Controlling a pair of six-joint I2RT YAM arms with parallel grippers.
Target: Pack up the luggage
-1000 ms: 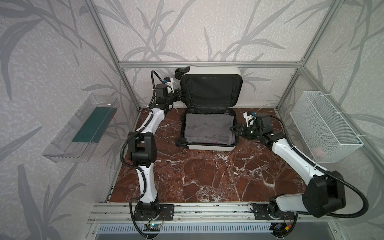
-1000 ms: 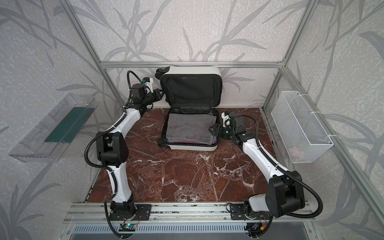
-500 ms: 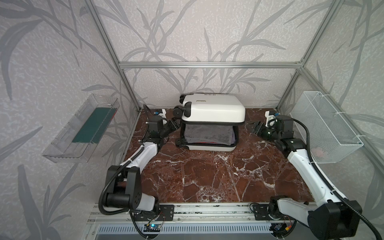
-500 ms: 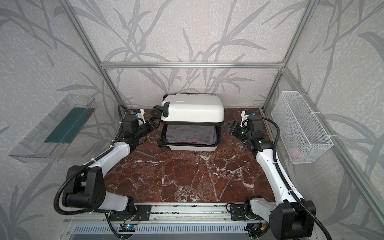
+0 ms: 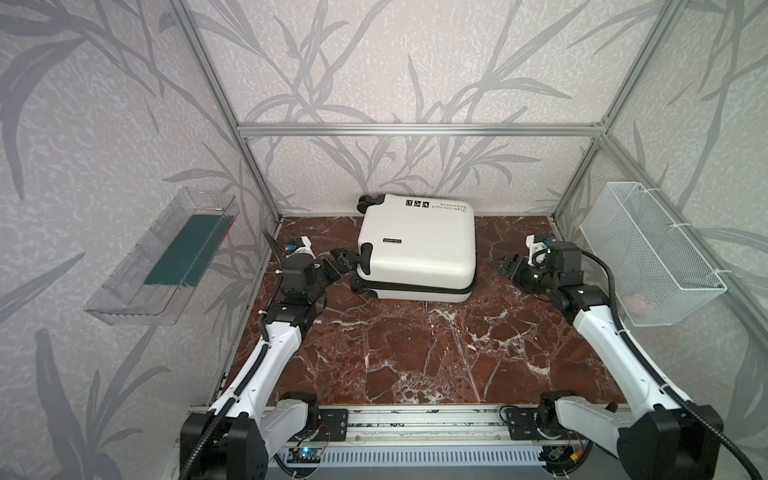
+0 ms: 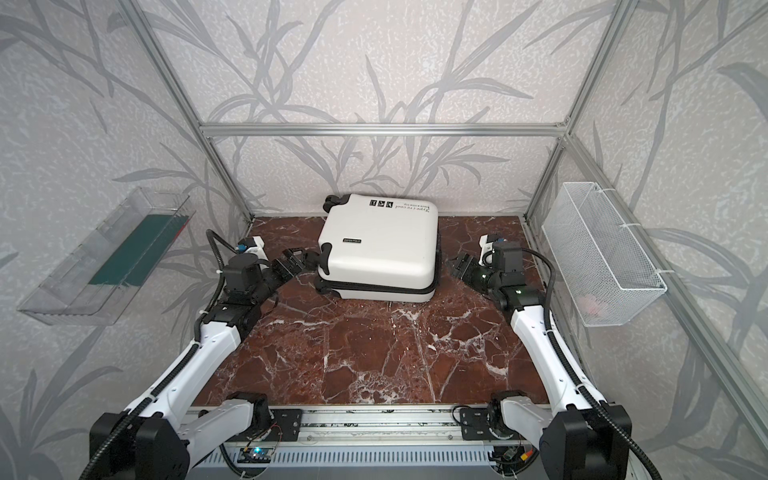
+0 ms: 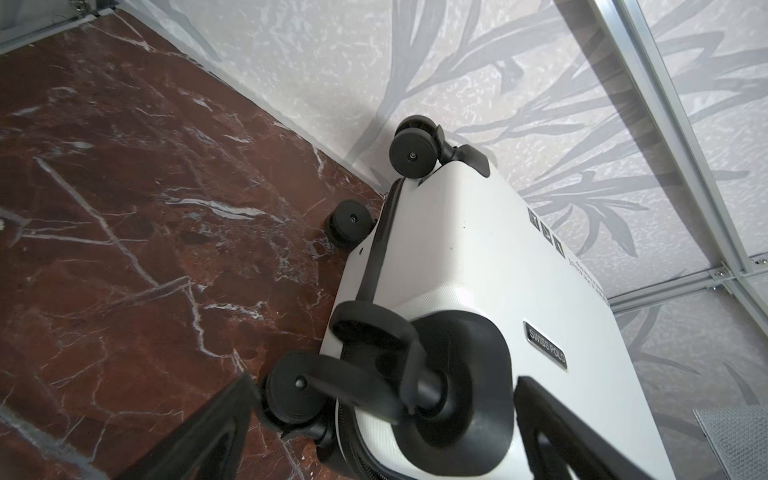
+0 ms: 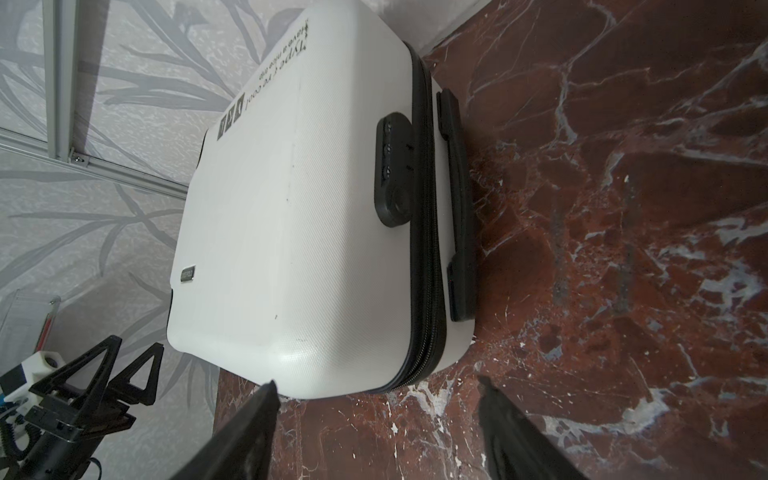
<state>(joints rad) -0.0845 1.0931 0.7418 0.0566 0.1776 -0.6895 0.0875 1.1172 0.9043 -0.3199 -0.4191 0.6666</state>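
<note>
The luggage (image 5: 415, 245) (image 6: 380, 245), a small white hard-shell suitcase, lies flat and closed at the back of the marble floor. Its black zipper band (image 8: 424, 232) runs round the seam, with the lock and handle on the right side. My left gripper (image 5: 341, 259) (image 6: 297, 259) is open at the front left corner. In the left wrist view a black wheel (image 7: 415, 374) sits between its spread fingers (image 7: 384, 386), not pinched. My right gripper (image 5: 509, 266) (image 6: 461, 266) (image 8: 376, 384) is open just off the suitcase's right side, with only floor between its fingers.
A clear plastic tray (image 5: 162, 266) holding a flat green item hangs on the left wall. A white wire mesh basket (image 5: 648, 253) with a small pink thing (image 5: 638, 305) inside hangs on the right wall. Aluminium frame posts stand at the back corners.
The lid, upright a second ago, has swung down and the suitcase is now closed. My left gripper let go, opened and dropped to the front left wheel. My right arm drew back rightward.
</note>
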